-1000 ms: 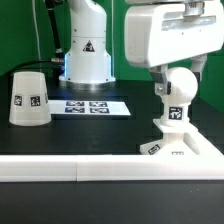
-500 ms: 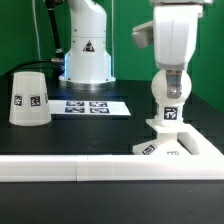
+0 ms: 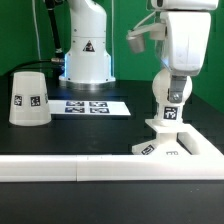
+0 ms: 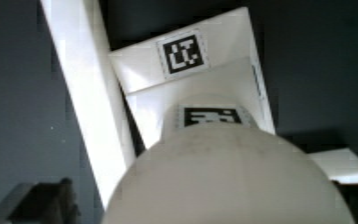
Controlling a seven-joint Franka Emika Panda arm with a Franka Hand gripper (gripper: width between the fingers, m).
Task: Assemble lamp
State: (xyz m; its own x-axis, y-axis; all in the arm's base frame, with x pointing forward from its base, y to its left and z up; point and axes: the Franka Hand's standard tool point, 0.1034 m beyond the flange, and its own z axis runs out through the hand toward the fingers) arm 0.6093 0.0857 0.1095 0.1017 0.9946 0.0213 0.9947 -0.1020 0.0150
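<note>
The white ball-shaped bulb [image 3: 168,95] stands neck down on the flat angular base block [image 3: 178,147] at the exterior view's right. Both carry black-and-white markers. My gripper [image 3: 176,78] comes down from above and is shut on the bulb's top. In the wrist view the bulb [image 4: 211,175] fills the space between the jaws, with the base [image 4: 190,62] and its marker beyond it. The tapered shade [image 3: 29,98] stands mouth down on the table at the exterior view's left, apart from the gripper.
The marker board [image 3: 91,106] lies flat between the shade and the base. The tall white robot column [image 3: 86,45] stands behind it. A long white rail [image 3: 60,168] runs along the table's front edge, and the base sits against it.
The hand has turned about its vertical axis over the bulb, from broadside to narrower. The bulb has stayed upright on the base. The shade has not moved.
</note>
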